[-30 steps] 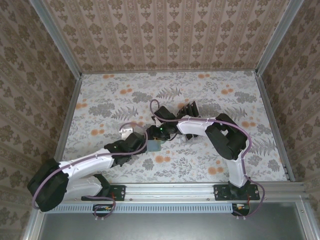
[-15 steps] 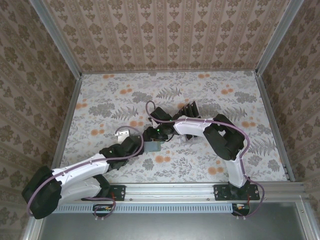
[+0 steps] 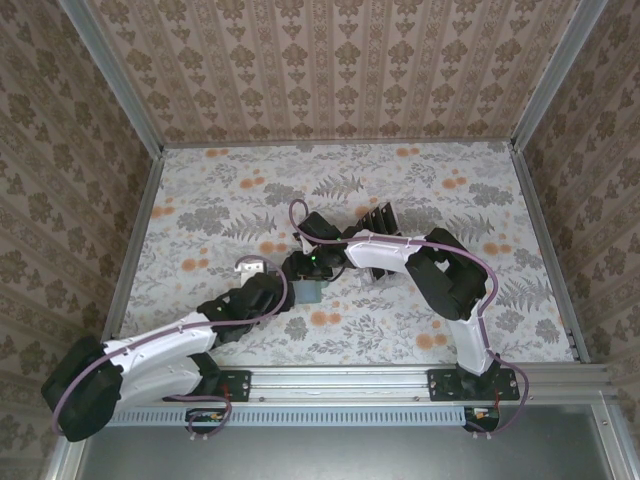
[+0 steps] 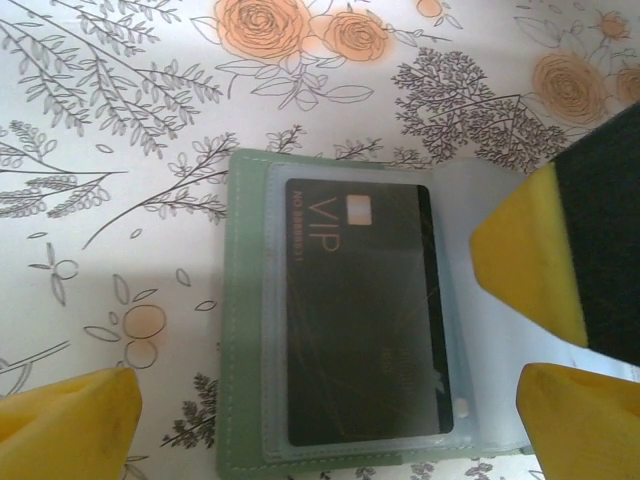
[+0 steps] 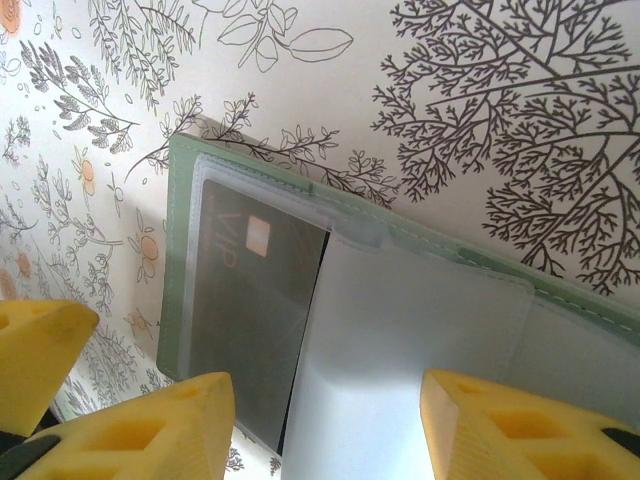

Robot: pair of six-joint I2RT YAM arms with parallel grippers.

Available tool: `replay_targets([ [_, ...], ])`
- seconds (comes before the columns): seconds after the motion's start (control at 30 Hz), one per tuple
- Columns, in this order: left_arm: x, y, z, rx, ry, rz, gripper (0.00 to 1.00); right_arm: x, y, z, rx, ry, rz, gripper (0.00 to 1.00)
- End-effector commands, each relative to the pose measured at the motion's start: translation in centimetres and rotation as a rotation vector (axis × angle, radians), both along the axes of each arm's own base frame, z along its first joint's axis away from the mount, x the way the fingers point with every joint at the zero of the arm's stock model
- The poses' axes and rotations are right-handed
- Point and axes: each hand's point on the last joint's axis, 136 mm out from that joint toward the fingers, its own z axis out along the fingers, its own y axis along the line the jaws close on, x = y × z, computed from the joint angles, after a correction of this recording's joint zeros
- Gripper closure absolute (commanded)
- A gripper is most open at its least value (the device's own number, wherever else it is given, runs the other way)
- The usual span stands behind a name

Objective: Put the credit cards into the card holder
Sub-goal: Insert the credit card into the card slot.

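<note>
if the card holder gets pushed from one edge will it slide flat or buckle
Probably slides: the card holder lies flat and thin on the printed table. Its clear pocket looks soft and may buckle. The card inside likely stiffens that half.

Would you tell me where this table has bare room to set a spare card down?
Free: the far strip of table along the back wall, the left side beside the rail, and the right side beyond the right arm. Crowded: the middle, where the left gripper and right gripper meet over the card holder, with the standing credit cards just behind.
</note>
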Motion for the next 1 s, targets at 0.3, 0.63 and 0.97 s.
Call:
replay_targets([
  [0.3, 0.4, -1.3, -0.6, 0.012, -0.001, -0.053, 0.01, -0.3, 1.0, -0.2, 0.026, 0.039, 0.000, 0.46],
  [0.63, 0.7, -1.0, -1.6, 0.062, 0.013, -0.040, 0.01, -0.3, 1.1, -0.2, 0.032, 0.044, 0.000, 0.46],
  [0.97, 0.3, 0.6, -3.5, 0.138, 0.061, 0.016, 0.01, -0.3, 1.2, 0.0, 0.038, 0.046, 0.006, 0.46],
])
